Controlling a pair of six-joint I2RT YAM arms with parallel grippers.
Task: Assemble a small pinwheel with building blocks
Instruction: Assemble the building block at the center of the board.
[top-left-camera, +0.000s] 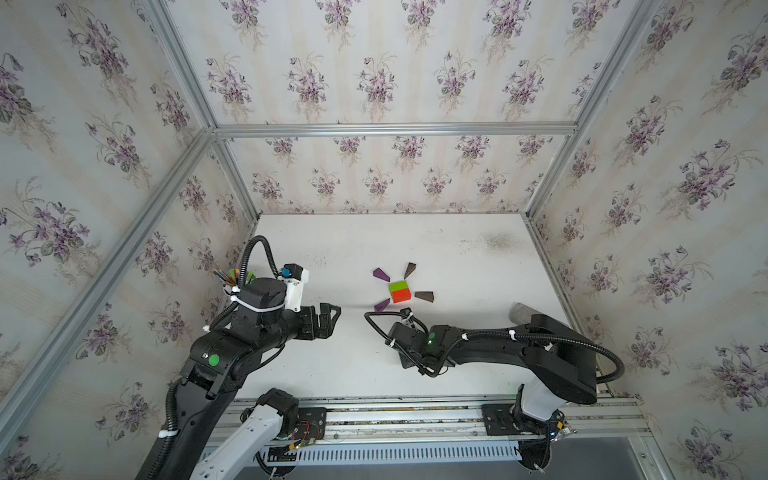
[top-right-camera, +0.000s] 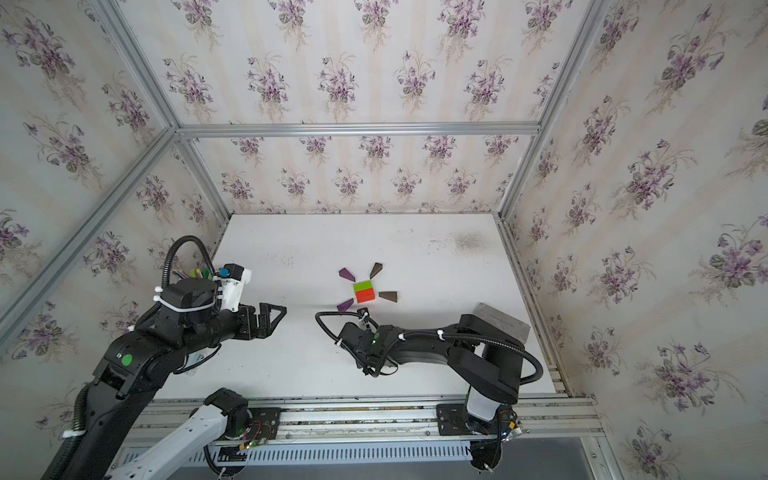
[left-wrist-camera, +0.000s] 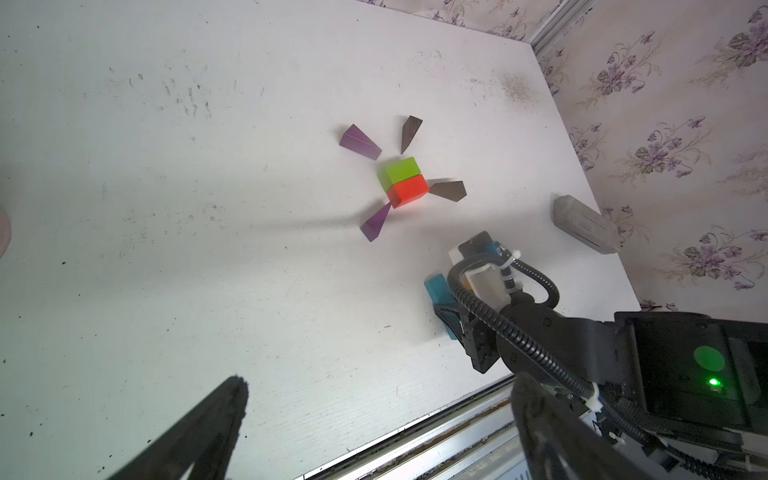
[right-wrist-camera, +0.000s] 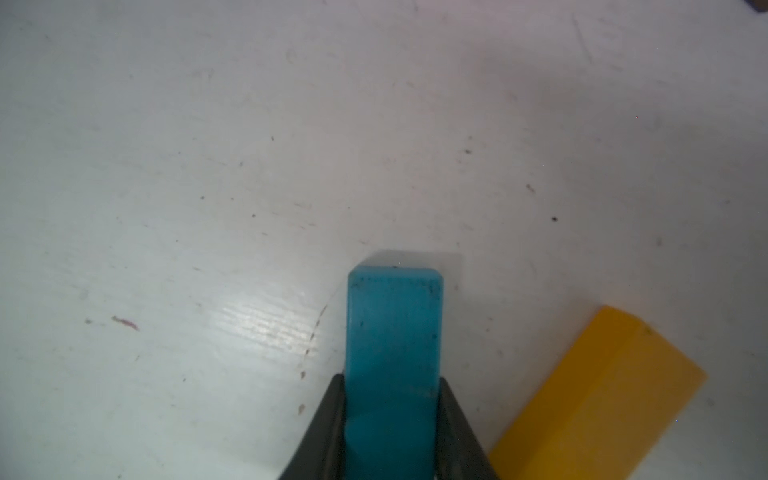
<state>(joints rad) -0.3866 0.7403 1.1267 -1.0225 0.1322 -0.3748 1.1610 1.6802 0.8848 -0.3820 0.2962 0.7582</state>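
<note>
Two arms work over a white desk (top-left-camera: 353, 245). The right arm (top-left-camera: 490, 345) enters from the lower right in both top views. Its forearm runs low and nearly level toward frame centre, and the wrist is bent down to the surface, hiding the right jaws there. In the right wrist view, at bottom centre, the two dark fingers (right-wrist-camera: 330, 432) press against the long sides of the blue bar (right-wrist-camera: 392, 353), so the right jaws are narrow and gripping it. The bar rests on the desk. The orange bar (right-wrist-camera: 598, 399) lies just beside it at lower right, angled away.

The left arm (top-left-camera: 257, 328) rises from the lower left with its elbow raised and its wrist pointing toward frame centre. The left jaws are spread wide and hold nothing.

At mid-frame, above the right wrist, the green block (top-left-camera: 398, 286) and red block (top-left-camera: 401, 295) touch side by side. Around them lie two purple wedges (top-left-camera: 381, 274) (top-left-camera: 382, 305) and two brown wedges (top-left-camera: 410, 270) (top-left-camera: 424, 296), tips inward. The blue bar is well apart from this group.
</note>
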